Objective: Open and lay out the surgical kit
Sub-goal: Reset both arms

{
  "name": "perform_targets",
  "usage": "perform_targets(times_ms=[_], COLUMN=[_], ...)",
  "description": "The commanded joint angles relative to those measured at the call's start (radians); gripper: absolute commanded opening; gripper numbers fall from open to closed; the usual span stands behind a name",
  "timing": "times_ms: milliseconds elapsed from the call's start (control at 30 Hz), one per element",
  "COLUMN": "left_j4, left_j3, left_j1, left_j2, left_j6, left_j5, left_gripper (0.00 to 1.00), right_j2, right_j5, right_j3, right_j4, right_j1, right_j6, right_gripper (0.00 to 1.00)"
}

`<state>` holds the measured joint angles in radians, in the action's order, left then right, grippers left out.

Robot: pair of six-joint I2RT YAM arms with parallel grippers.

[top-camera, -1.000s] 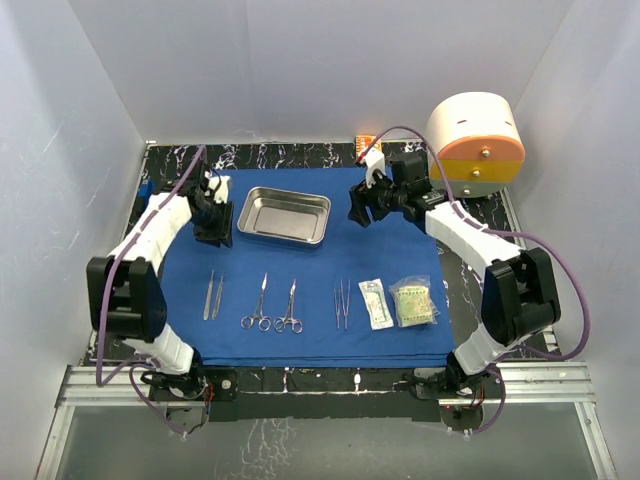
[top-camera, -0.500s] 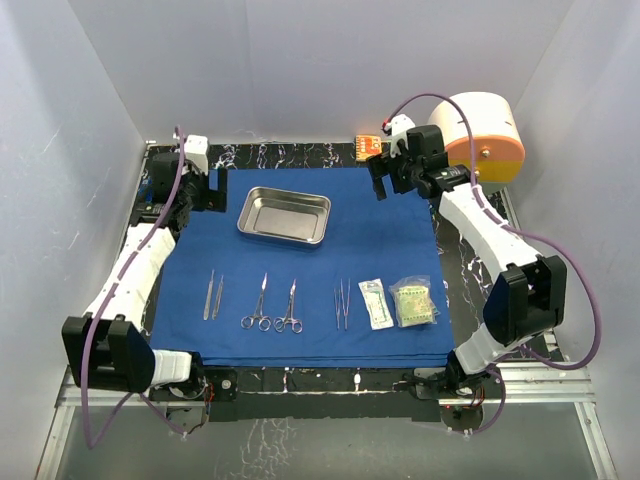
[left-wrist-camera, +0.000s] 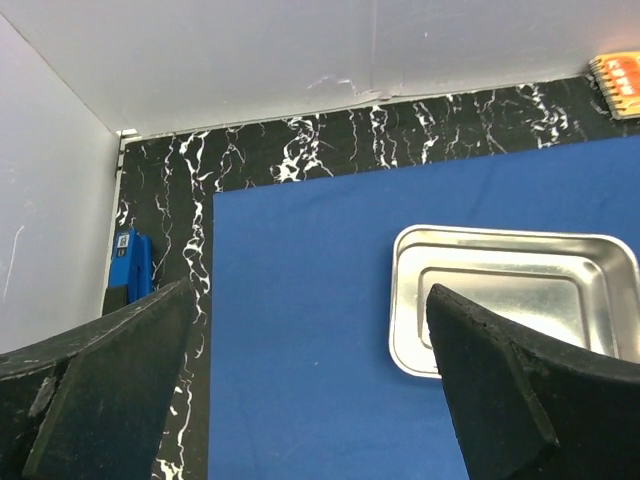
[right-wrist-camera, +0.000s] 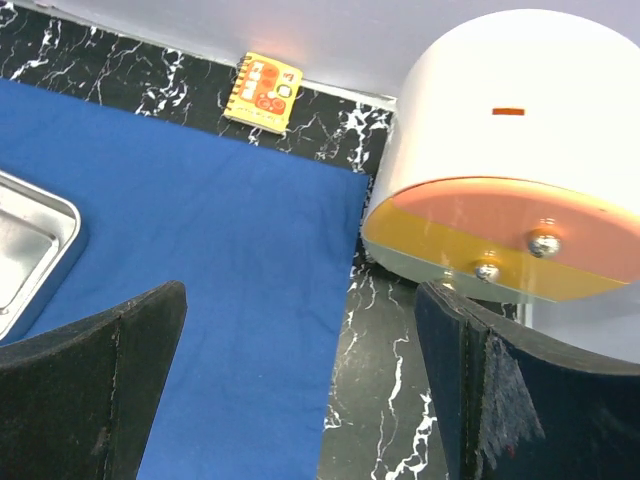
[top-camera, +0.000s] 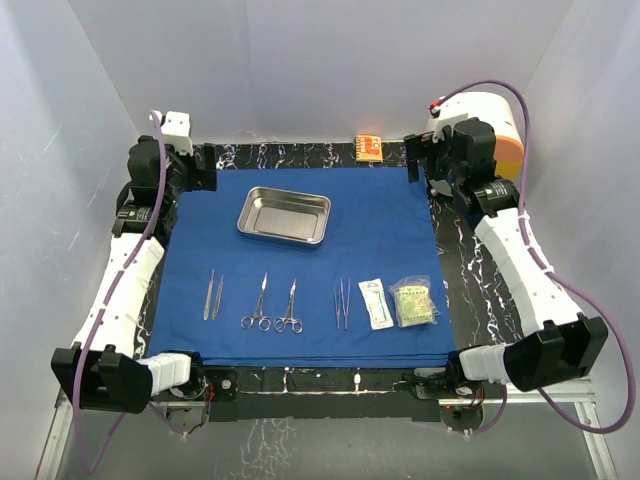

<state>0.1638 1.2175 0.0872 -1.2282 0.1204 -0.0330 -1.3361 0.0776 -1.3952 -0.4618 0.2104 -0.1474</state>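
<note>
Found drape [top-camera: 380, 230] spread flat; tray [top-camera: 284, 216], instruments [top-camera: 262, 300], packets [top-camera: 412, 302] set out. Noted left gripper [left-wrist-camera: 310, 293] and right gripper [right-wrist-camera: 300, 290] wide open, empty. Judged layout done; withdrawal next.

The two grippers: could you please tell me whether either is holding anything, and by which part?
Nothing is held. The left gripper and the right gripper both stand open and empty, near the far corners of the royal-blue cloth drape.

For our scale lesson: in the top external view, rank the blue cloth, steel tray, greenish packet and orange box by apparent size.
1. blue cloth
2. steel tray
3. greenish packet
4. orange box
</note>
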Motion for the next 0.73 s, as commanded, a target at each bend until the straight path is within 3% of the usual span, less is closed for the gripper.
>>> perform_targets(times_ms=[0,700], left_j4=[0.055,0.095], left_j3=[0.06,0.063], left_j1=[-0.012,-0.061], left_j2=[0.073,0.101], left_j6=[-0.023,-0.024], left_j5=[0.046,0.016], left_gripper=[0.99,0.99], right_j2=[0.063,0.134], right_j5=[0.041,0.047], right_j3=[0.023,0.057], right_j4=[0.089,0.103], right_j1=[-0.003,-0.009], right_j6=[-0.033,-0.05], right_gripper=[0.98,0.98])
